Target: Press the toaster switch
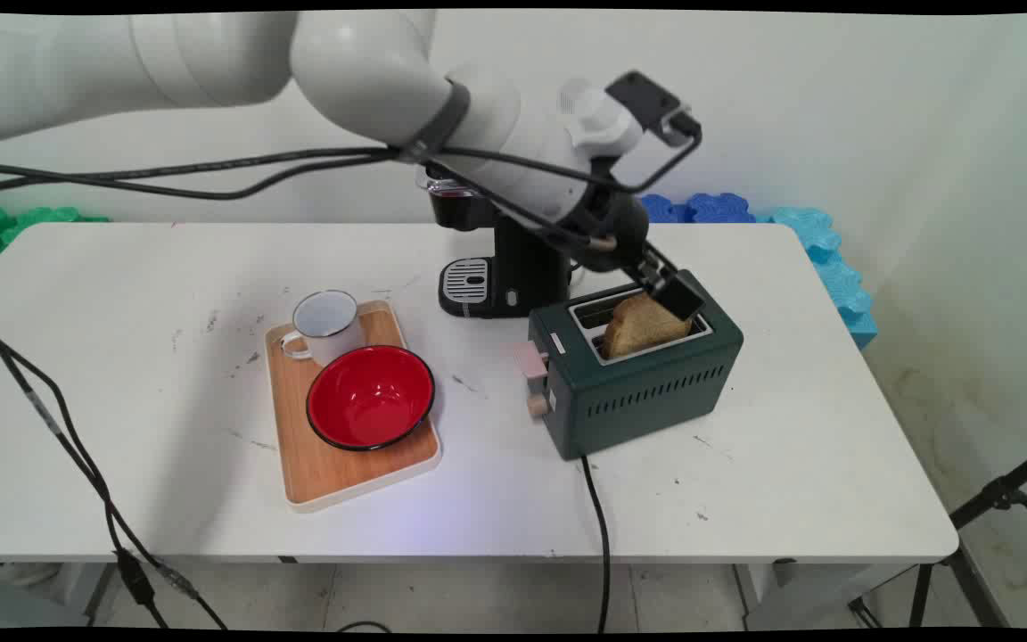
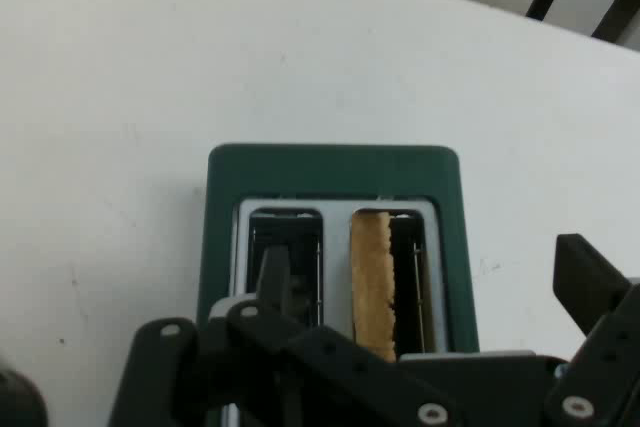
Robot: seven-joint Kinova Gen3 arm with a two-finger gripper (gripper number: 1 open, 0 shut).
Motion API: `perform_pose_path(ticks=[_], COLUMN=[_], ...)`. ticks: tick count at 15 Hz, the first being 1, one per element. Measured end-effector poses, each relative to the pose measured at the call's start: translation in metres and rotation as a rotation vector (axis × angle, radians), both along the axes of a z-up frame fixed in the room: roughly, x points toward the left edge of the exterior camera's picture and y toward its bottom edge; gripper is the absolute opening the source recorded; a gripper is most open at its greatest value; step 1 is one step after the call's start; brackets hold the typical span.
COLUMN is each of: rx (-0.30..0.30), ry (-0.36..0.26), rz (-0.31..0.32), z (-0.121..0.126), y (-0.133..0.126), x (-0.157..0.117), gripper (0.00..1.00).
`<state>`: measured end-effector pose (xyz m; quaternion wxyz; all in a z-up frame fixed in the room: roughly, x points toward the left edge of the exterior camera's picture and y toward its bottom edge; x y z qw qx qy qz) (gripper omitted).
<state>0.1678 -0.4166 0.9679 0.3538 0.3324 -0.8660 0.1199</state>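
Observation:
A dark green two-slot toaster [image 1: 647,383] [image 2: 330,167] stands right of the table's middle, its pink lever [image 1: 531,361] facing the near left. One slice of brown toast [image 1: 643,325] [image 2: 372,277] stands upright in one slot and pokes out of the top; the other slot looks empty. My gripper [image 1: 661,290] [image 2: 425,257] hangs just above the toaster's top, open. Its fingers [image 2: 272,282] are spread wide to either side of the toast and do not touch it.
A black coffee machine [image 1: 505,267] stands right behind the toaster, under my arm. To the left, a wooden tray [image 1: 335,473] carries a red bowl [image 1: 371,397] and a white mug [image 1: 326,321]. The toaster's black cord [image 1: 598,526] runs off the near edge.

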Motion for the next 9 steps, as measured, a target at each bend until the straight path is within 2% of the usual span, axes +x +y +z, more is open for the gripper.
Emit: perform_pose_path(ticks=[4, 9], rx=[-0.06, -0.124], ry=[0.036, 0.04], rz=[-0.043, -0.101], z=[0.019, 0.029], y=[0.012, 0.03], x=[0.025, 0.078], gripper=[1.0, 1.0])
